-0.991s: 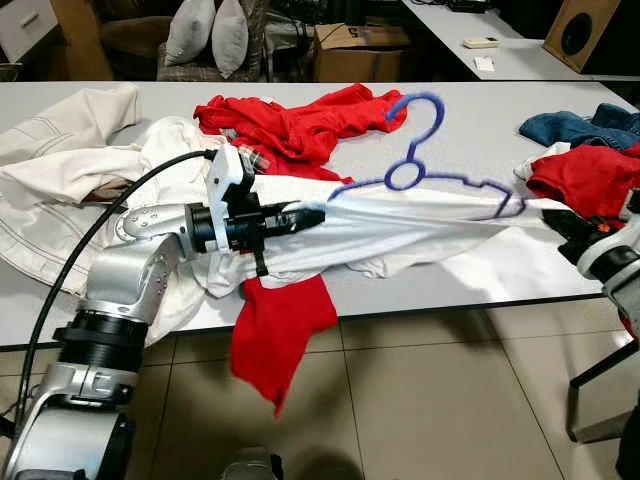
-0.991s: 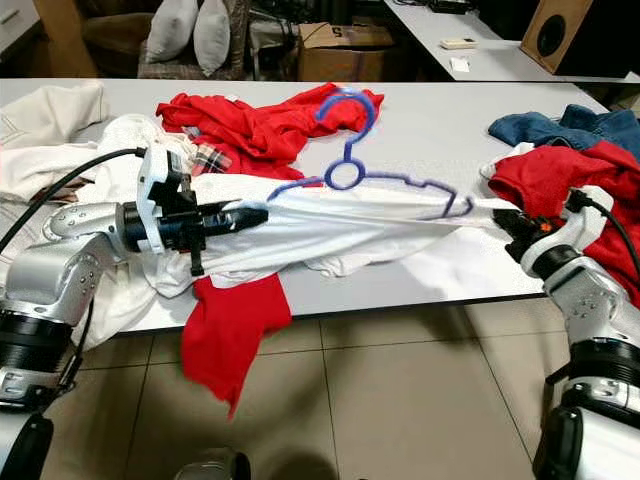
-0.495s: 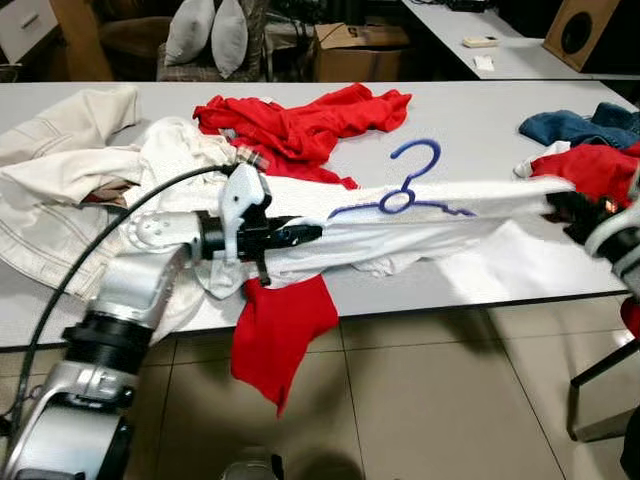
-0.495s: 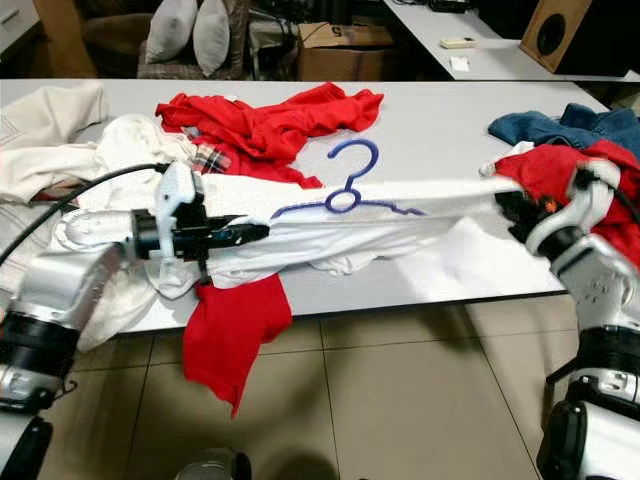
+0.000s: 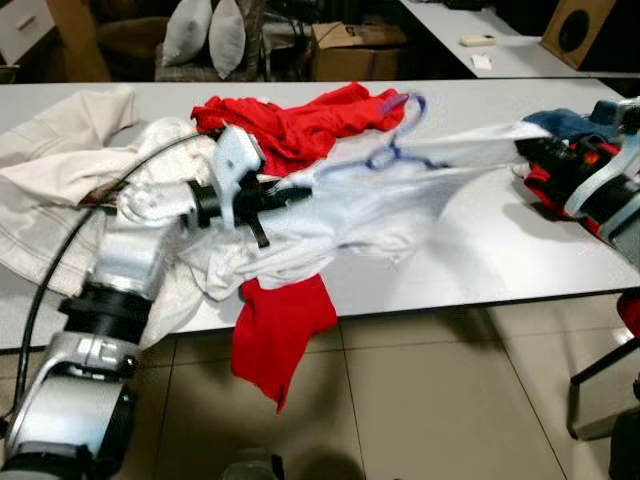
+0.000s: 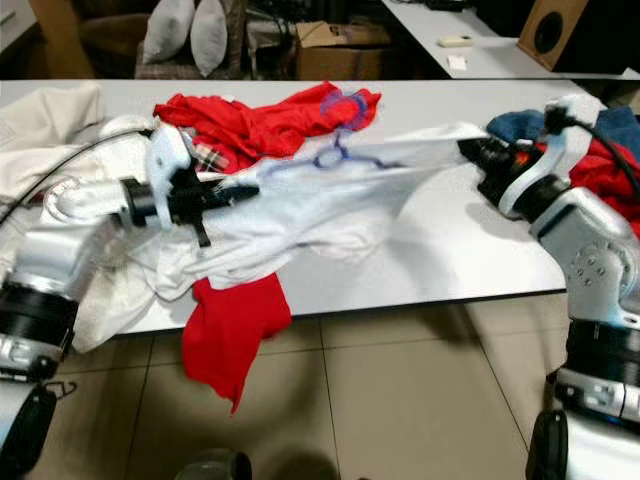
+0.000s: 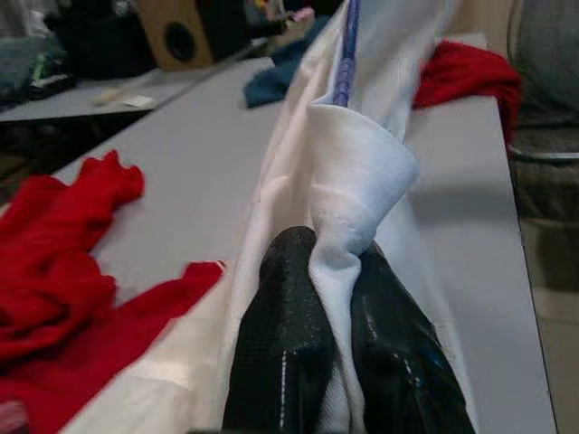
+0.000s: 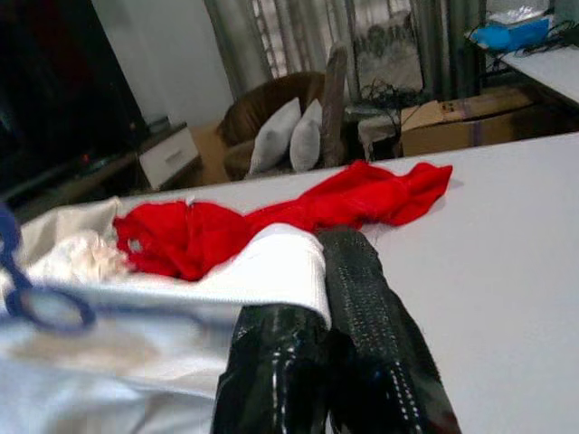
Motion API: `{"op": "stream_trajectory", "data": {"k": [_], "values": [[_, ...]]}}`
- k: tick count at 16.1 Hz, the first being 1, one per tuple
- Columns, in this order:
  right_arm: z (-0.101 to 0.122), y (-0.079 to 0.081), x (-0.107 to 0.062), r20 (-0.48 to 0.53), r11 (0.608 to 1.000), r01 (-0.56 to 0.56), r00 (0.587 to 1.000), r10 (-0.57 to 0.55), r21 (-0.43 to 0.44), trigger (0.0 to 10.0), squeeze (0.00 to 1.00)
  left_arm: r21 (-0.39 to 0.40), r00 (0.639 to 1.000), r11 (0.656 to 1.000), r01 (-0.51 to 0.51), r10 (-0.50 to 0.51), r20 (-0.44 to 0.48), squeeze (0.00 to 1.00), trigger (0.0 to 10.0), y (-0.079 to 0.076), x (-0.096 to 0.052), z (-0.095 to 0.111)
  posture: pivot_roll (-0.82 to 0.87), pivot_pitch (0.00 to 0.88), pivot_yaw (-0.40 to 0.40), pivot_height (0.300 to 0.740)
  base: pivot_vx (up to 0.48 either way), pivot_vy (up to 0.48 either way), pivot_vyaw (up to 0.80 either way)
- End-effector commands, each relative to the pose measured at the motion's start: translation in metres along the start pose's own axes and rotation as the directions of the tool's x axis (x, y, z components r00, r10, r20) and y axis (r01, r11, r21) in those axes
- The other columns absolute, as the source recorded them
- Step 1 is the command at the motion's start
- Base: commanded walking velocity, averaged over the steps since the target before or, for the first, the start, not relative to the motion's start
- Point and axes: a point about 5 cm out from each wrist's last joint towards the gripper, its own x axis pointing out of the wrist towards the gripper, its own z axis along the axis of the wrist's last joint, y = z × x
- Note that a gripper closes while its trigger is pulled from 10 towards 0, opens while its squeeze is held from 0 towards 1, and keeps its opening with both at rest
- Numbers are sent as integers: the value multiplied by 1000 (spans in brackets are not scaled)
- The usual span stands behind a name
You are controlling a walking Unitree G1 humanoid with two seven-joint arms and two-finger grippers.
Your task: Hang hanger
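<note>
Left tool [image 7: 330, 298] and right tool [image 8: 321, 312] each pinch the white cloth garment [image 5: 370, 200], stretched above the grey tabletop [image 5: 500, 260]. Blue plastic hanger [image 6: 338, 140] inside it, blurred, partly covered.

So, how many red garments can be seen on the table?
3. One red garment lies at the table's far middle, one hangs over the near edge under the white shirt, and one lies by the right gripper. Others may be hidden.

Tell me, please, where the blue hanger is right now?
Head views: the blue hanger sits inside the white shirt stretched between both grippers, above the table's middle, before the red garment.
</note>
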Motion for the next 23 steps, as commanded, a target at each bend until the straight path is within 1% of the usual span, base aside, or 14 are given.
{"op": "stream_trajectory", "data": {"k": [1,3,5,6,7,8,9,12,13,14,17,19,22,23], "values": [[-11,8,0,-48,1000,-5,999,4,-19,0,0,-2,999,999,-32,32,10,0,0,7,-2,6,43,0,-19,740,0,0,0],[-22,17,0,-84,999,-18,996,15,-38,0,0,13,997,997,-77,77,-7,0,0,15,-7,5,45,0,-20,740,0,0,0],[-29,28,0,-84,996,-58,995,53,-61,0,0,-21,996,997,-75,76,41,0,0,16,-9,11,45,0,-18,740,0,0,0],[-35,34,1,-92,992,-77,993,69,-97,3255,0,-37,996,998,-48,51,68,0,0,12,-7,13,42,0,-14,740,0,0,0],[-42,37,1,-104,988,-88,992,75,-125,10000,0,-45,996,999,-25,29,88,0,0,9,-5,14,41,0,-15,740,0,0,0],[-45,40,1,-103,985,-100,991,86,-141,10000,0,-47,995,999,-12,17,96,0,0,7,-4,14,41,0,-15,740,0,0,0],[-43,40,-1,-92,986,-102,992,90,-130,10000,1000,-45,995,999,-27,31,94,0,0,9,-5,14,43,0,-15,740,0,0,0],[-27,41,-19,-56,965,-215,976,209,-149,10000,1000,-44,994,997,-56,60,87,0,0,15,-11,13,41,0,-15,740,0,0,0],[-23,40,-32,-94,938,-283,959,269,-201,10000,1000,-47,995,997,-60,64,82,0,0,16,-14,12,38,0,-14,740,0,0,0],[-22,39,-35,-109,931,-292,956,274,-221,10000,1000,-46,995,997,-58,61,80,0,0,16,-15,12,37,0,-13,740,0,0,0],[-3,25,-50,-94,919,-276,961,260,-281,10000,1000,-30,997,999,-9,11,71,0,0,15,-20,12,34,0,-11,740,0,0,0],[15,24,-65,-132,874,-362,932,337,-324,10000,1000,-11,999,1000,11,-10,40,0,0,16,-23,11,34,0,-12,740,0,0,0],[32,13,-68,-136,856,-336,942,308,-392,10000,1000,-1,997,998,65,-65,29,0,0,15,-24,12,29,0,-8,740,0,0,0],[34,17,-61,-172,821,-390,921,350,-417,10000,1000,7,990,991,137,-137,19,0,0,9,-22,14,28,0,-6,740,0,0,0]]}}
